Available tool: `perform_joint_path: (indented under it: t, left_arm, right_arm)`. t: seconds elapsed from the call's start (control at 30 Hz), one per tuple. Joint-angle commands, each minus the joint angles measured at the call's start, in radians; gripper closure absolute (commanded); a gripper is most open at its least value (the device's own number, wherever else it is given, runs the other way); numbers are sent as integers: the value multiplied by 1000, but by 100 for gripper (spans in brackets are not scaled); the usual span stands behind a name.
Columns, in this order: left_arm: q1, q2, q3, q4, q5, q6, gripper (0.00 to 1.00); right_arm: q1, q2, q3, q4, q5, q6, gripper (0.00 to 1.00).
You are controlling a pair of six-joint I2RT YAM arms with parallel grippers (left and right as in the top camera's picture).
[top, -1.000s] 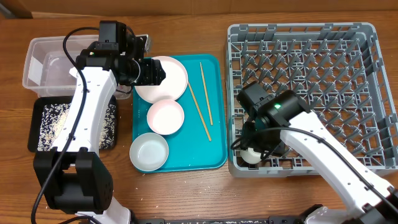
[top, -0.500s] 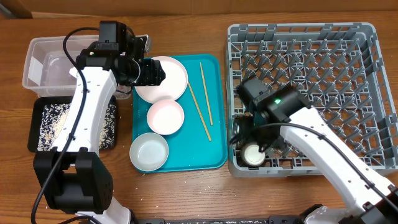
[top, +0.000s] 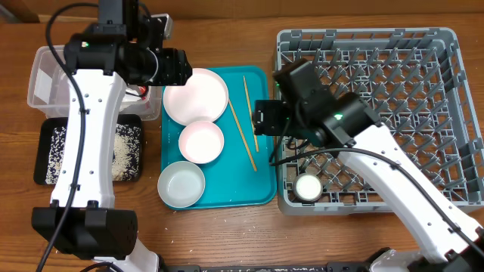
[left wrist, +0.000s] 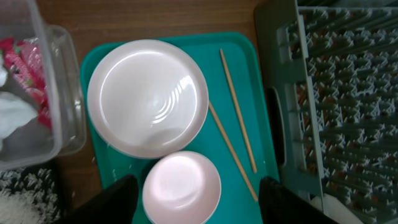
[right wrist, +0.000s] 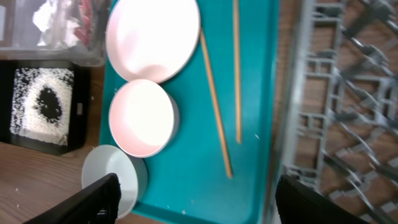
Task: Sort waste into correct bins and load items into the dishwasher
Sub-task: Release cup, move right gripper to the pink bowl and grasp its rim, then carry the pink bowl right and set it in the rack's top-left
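The pale pink plate [top: 197, 96], pink bowl [top: 201, 141] and grey-green bowl [top: 181, 184] sit on the teal tray [top: 261, 189], with two chopsticks [top: 248, 128] beside them. The white cup [top: 308, 187] stands in the front-left corner of the grey dish rack [top: 378, 45]. My left gripper [top: 178, 68] is open and empty above the plate [left wrist: 148, 96]; its fingers [left wrist: 199, 205] are well clear of the pink bowl [left wrist: 181, 188]. My right gripper [top: 265, 119] is open and empty [right wrist: 205, 202] above the tray's right side, near the chopsticks [right wrist: 214, 106].
The clear tub [top: 45, 83] at the back left holds a white napkin [left wrist: 12, 115] and a red scrap [left wrist: 25, 59]. The black tray [top: 45, 128] in front of it holds white and dark grains [right wrist: 40, 102]. The rack's wall [right wrist: 292, 93] borders the teal tray.
My right gripper has let go of the white cup in the rack's front-left corner and moved back and left, over the teal tray's right edge. My left arm has risen and shifted slightly back.
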Motion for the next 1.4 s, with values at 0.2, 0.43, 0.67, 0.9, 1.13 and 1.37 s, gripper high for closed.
perform_joint_path:
  t: [0.2,0.43,0.67,0.9,1.13,1.37]
  left_arm:
    - [68,-1,216,-124,-217,-61,33]
    - [204,3,238,-138,-221,-75,0]
    - [246,8,237,-137,-221,-75,0]
    - [246,8,237,-137,-221,-75,0]
    - [246,8,237,-137,-221,-75,0]
    - [246,8,237,-137,-221,-75,0]
  right_arm:
    - [66,195,17,191,-48,24,24]
    - [95,358,17,304,-115,58,33]
    - [114,478,17,336,-148,99,44]
    - [122,524,17,351,-203,113,61]
    - [122,524,18,346,-203,117,92]
    - [105,511,76,259,-180,116,96]
